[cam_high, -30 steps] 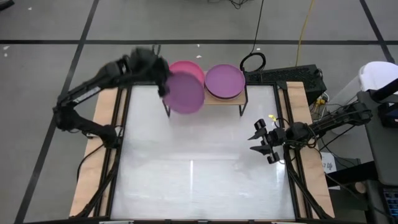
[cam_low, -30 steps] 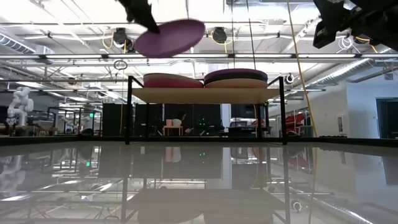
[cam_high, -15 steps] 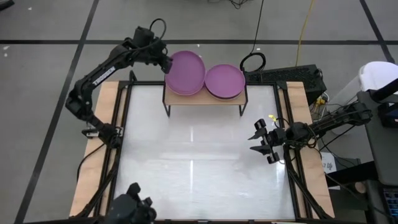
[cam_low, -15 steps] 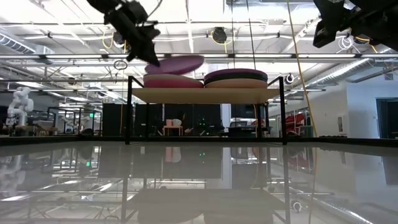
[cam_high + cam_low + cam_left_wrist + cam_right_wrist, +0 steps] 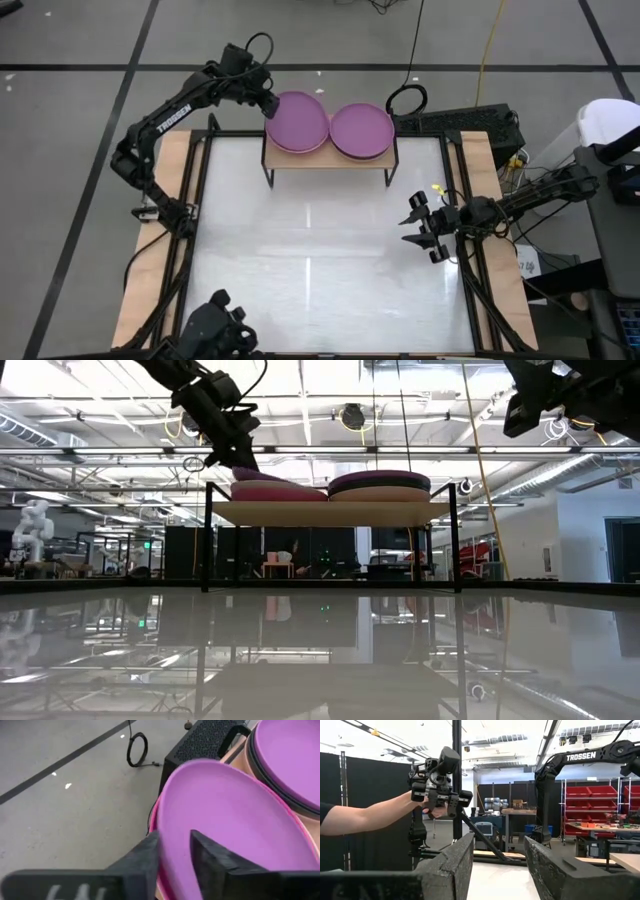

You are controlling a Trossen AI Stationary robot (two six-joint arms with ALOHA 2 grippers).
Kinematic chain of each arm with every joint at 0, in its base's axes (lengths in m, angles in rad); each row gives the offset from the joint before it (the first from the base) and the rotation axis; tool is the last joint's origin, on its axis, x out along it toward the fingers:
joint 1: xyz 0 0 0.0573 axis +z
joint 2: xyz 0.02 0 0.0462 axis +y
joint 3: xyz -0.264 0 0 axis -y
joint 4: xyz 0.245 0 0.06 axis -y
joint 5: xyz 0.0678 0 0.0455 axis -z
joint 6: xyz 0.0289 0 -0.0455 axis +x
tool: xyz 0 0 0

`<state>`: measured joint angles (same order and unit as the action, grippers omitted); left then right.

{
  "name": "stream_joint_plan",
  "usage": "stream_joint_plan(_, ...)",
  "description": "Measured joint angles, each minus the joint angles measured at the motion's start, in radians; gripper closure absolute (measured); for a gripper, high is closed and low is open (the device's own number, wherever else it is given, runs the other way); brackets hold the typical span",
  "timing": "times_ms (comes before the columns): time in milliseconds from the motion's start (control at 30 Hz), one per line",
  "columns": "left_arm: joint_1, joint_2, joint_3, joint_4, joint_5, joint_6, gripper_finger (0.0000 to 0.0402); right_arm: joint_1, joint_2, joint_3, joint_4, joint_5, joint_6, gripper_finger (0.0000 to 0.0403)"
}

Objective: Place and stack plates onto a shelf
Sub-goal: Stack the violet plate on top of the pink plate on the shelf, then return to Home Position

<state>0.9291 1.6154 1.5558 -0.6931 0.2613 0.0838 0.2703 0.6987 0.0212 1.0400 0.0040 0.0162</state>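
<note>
Purple plate [image 5: 298, 122], round, lying near flat with its near-left edge slightly raised, on top of a magenta plate [image 5: 152, 822] at the left half of the shelf [image 5: 330, 160], upper centre of the high view. Its rim at the upper left is being let go by the left tool [image 5: 268, 104], whose two fingers [image 5: 212, 857] are opening around it, one above and one below. Second stack [image 5: 361, 130] on the right half of the shelf: purple plate on top, then black, then beige, seen edge-on in the low view [image 5: 379, 484]; the two stacks sit just beside each other, rims near touching. Shelf: light-wood board on thin black legs, long axis running left to right, standing at the far edge of the white surface [image 5: 320, 260]; both halves occupied, board edges just beyond the plate rims. Open surface lies in front of the shelf. Right tool [image 5: 425, 228], at the right of the high view, well apart from the shelf, fingers parted and holding nothing. Black cable loop [image 5: 406, 99] on the floor behind the shelf.
</note>
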Motion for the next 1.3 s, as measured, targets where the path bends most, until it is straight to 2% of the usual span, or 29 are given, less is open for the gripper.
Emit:
stream_joint_plan(167, -0.002, -0.004, 0.0, 0.0, 0.0, 0.0, 0.0236, -0.001, 0.0, -0.001, -0.029, 0.065, 0.036, 0.0248)
stream_joint_plan(300, -0.002, -0.052, 0.0, 0.009, 0.024, 0.002, 0.0217, -0.012, 0.0, 0.0, -0.127, 0.078, 0.042, 0.0248)
stream_joint_plan(433, -0.019, -0.166, 0.0, 0.01, 0.049, 0.046, 0.0227, -0.04, 0.0, 0.005, -0.275, 0.075, 0.041, 0.0252)
stream_joint_plan(633, -0.107, -0.398, -0.046, 0.092, 0.053, 0.068, 0.029, -0.114, 0.001, 0.125, -0.672, 0.075, 0.016, 0.0293)
stream_joint_plan(767, -0.195, -0.577, -0.198, 0.223, 0.053, 0.043, 0.0321, -0.144, -0.02, 0.206, -0.82, 0.075, -0.046, 0.0334)
stream_joint_plan(967, -0.301, -0.831, -0.494, 0.475, 0.0, -0.023, 0.0325, -0.147, -0.172, 0.217, -0.877, 0.074, -0.124, 0.0395)
stream_joint_plan(1300, -0.426, -1.079, -0.854, 0.687, -0.027, -0.089, 0.0325, -0.146, -0.529, 0.173, -0.992, 0.078, -0.167, 0.0402)
